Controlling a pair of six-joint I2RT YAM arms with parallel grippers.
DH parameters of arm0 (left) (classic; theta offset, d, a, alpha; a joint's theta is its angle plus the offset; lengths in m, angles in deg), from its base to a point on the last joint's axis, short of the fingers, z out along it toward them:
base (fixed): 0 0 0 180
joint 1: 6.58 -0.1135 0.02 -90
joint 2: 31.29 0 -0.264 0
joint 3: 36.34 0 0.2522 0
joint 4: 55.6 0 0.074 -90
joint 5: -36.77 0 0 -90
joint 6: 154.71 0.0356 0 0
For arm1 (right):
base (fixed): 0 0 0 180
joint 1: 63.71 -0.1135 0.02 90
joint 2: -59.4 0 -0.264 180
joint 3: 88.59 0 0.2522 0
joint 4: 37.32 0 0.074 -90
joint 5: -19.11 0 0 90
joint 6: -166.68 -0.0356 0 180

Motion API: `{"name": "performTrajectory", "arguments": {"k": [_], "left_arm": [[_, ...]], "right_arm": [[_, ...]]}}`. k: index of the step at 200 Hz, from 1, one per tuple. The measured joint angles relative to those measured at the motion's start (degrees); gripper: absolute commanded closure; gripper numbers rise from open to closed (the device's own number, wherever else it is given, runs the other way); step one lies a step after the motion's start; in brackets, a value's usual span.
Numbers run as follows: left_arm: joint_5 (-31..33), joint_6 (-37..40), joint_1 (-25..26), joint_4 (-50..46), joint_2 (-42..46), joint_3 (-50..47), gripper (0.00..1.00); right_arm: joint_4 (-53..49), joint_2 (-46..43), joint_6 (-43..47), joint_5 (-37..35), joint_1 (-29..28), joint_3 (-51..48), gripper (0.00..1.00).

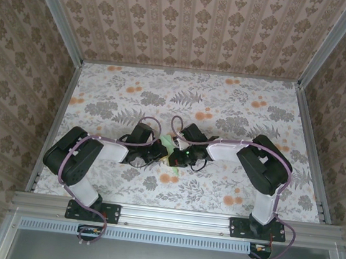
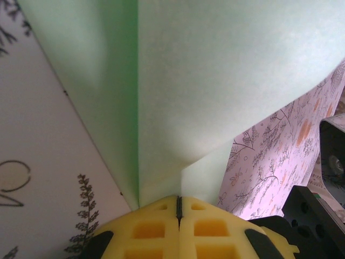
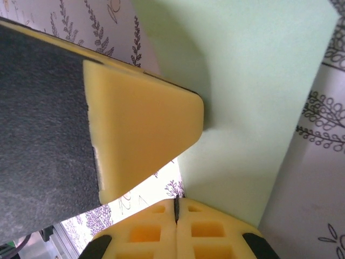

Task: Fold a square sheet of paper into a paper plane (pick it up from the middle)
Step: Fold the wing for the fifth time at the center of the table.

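Green paper (image 2: 215, 81) sits pinched in the closed left end effector (image 2: 178, 201); right end effector (image 3: 176, 203) closed at its edge.

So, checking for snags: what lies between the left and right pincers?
The square sheet of paper. The top view shows it bridging the gap between the left pincer and the right pincer. Each wrist view shows shut fingers pinching it.

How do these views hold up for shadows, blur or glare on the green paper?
Top external: evenly lit and sharp, but the square sheet of paper is tiny between the arms. Left wrist: one side of its crease is shaded deeper green. Right wrist: the left gripper's finger looms close and casts a soft shadow on the sheet; no glare.
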Motion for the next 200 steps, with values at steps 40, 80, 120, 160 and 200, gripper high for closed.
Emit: {"name": "performTrajectory", "arguments": {"k": [40,80,120,160,200], "left_arm": [[0.2,0.0,0.1,-0.2,0.0,0.0,1.0],[0.1,0.0,0.5,-0.4,0.0,0.0,1.0],[0.0,0.0,0.5,-0.5,0.0,0.0,1.0],[0.0,0.0,0.5,-0.5,0.0,0.0,1.0],[-0.1,0.0,0.5,-0.6,0.0,0.0,1.0]], "right_arm": [[1.4,-0.7,1.6,0.3,0.0,-1.7,0.96],[1.9,-1.9,2.8,1.4,-0.1,-3.8,0.96],[2.2,-3.0,3.2,2.1,-0.2,-5.5,0.96],[2.4,-4.0,3.4,2.9,-0.2,-7.1,0.96],[2.3,-5.7,3.7,3.1,-0.5,-9.2,0.96]]}}
